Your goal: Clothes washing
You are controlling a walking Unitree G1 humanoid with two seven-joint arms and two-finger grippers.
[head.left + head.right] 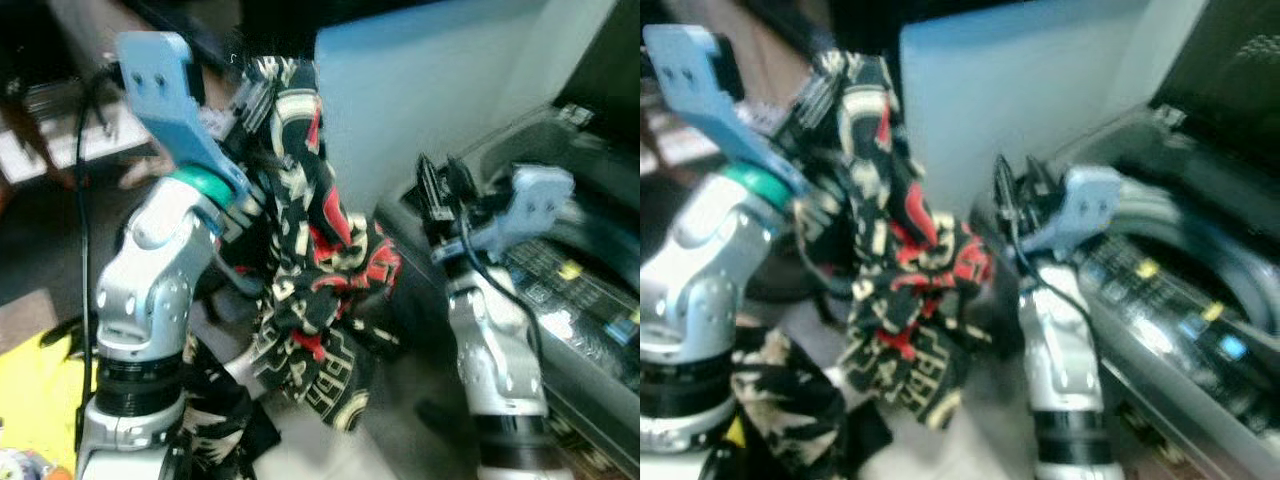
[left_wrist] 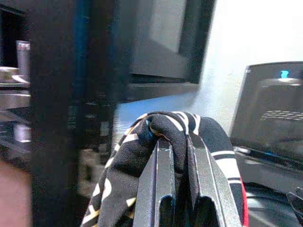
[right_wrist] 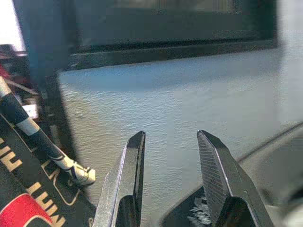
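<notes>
A black garment point(image 1: 310, 260) patterned in cream and red hangs in the middle of the left eye view, bunched and trailing down toward the lower centre, its top pinched in the left gripper point(image 1: 245, 100) at the upper left; the left wrist view shows what the head views blur, the two black fingers point(image 2: 158, 189) clamped close together with a fold of the cloth draped over their tips. To the right, the right gripper point(image 3: 170, 156) is raised beside the washing machine point(image 1: 560, 260), and its wrist view shows the fingers spread apart with nothing between them, pointing at a pale wall point(image 3: 189, 99) with an edge of the garment at the frame's lower left.
</notes>
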